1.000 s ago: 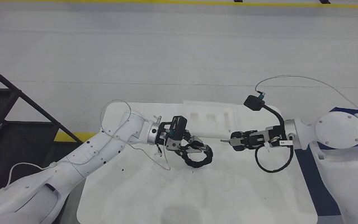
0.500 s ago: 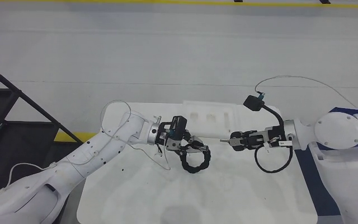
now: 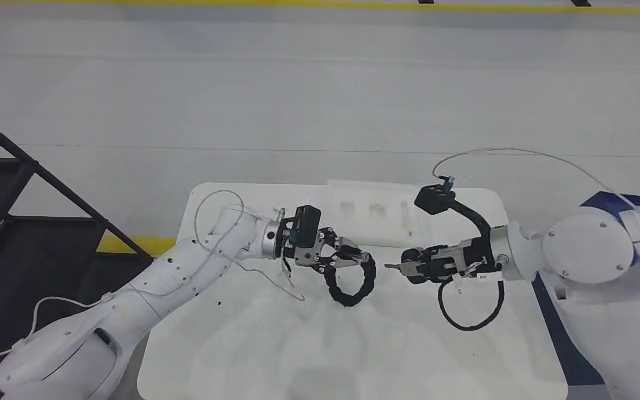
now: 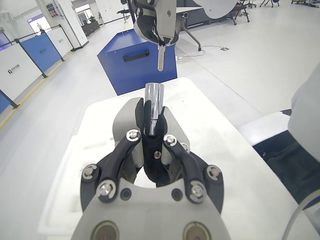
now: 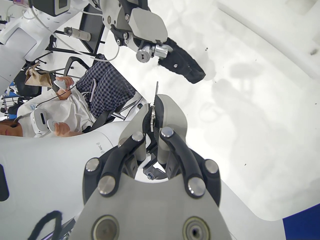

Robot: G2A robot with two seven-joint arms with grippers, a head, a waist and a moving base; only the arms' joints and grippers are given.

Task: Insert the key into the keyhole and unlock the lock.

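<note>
Lock (image 4: 154,96): clamped in left claw (image 4: 152,109), keyhole (image 5: 141,56) faced toward key (image 4: 161,56). Key: pinched in right claw (image 5: 153,106), separated from lock by open gap above table (image 3: 300,350).

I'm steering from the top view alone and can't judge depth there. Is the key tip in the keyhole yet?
Observer: No. In the left wrist view the key stops short of the lock, with a clear gap between them.
Operator: Does the keyhole face the key?
Observer: In the right wrist view the keyhole is turned towards the right tool, which holds the key edge-on.
Operator: And what grips the lock?
Observer: The left tool is shut on the lock's chrome end.
</note>
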